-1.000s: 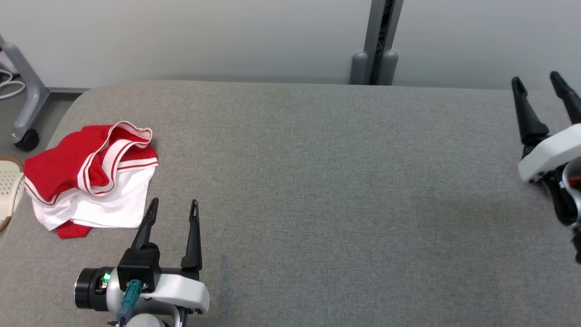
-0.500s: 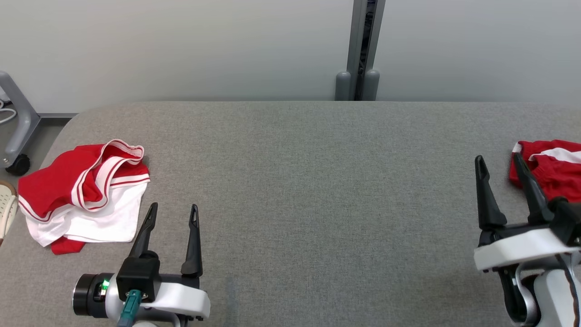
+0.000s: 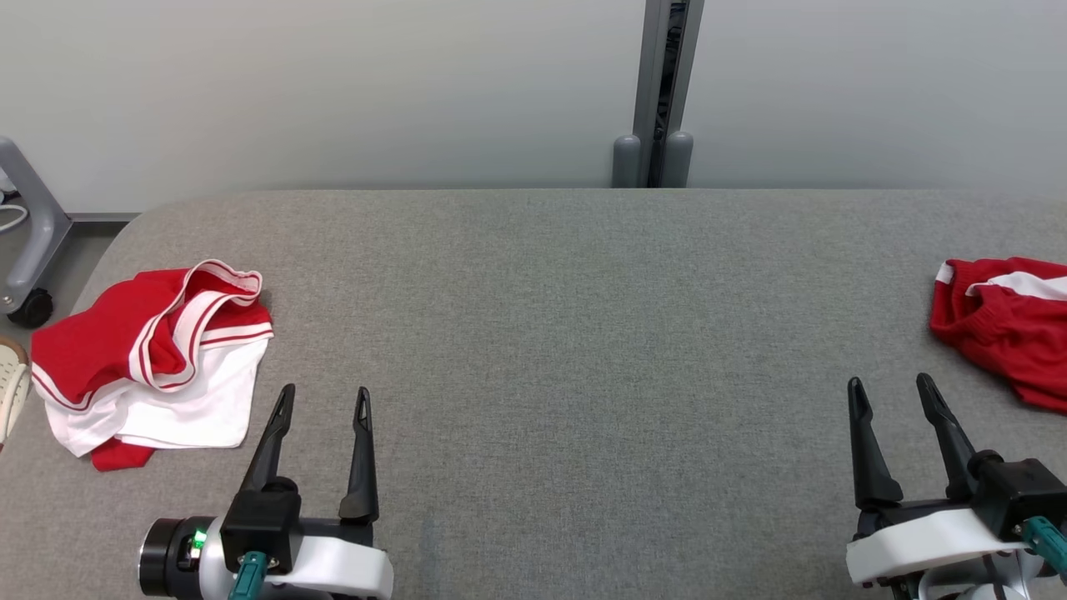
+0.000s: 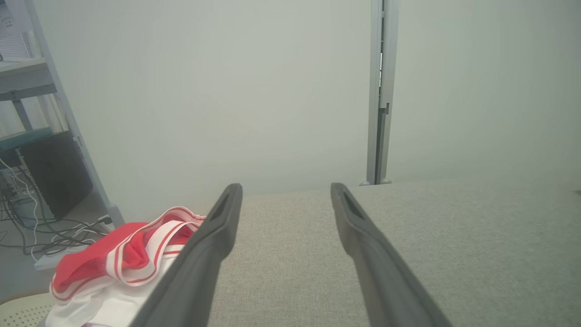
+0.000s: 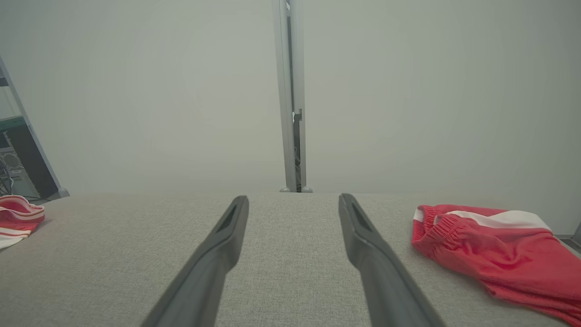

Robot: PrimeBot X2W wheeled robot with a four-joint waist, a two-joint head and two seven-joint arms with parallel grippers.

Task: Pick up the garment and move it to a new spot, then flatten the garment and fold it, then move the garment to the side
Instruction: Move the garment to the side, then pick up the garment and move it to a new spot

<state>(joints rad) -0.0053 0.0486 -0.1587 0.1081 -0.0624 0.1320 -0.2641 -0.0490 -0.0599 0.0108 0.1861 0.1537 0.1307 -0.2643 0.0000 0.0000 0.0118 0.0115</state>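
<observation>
A crumpled red and white garment (image 3: 150, 358) lies on the grey padded table (image 3: 567, 333) at the left; the left wrist view shows the same garment (image 4: 122, 254) low on the left. A second red garment (image 3: 1009, 321) with a white stripe lies at the right edge, and the right wrist view has it (image 5: 494, 245) on the right. My left gripper (image 3: 325, 392) stands open just right of the left garment, apart from it. My right gripper (image 3: 889, 382) is open, left of and nearer than the right garment. In both wrist views the jaws, left gripper (image 4: 286, 188) and right gripper (image 5: 293, 199), hold nothing.
A grey post (image 3: 658, 92) rises against the wall behind the table's far edge. A wheeled stand leg (image 3: 29, 250) and a pale perforated object (image 3: 10, 383) sit off the table's left end. A shelf with cables (image 4: 27, 136) stands beyond that end.
My right gripper has moved aside, bringing the right red garment into view. My right gripper has drawn back from the far right to the near right. The left gripper has barely moved.
</observation>
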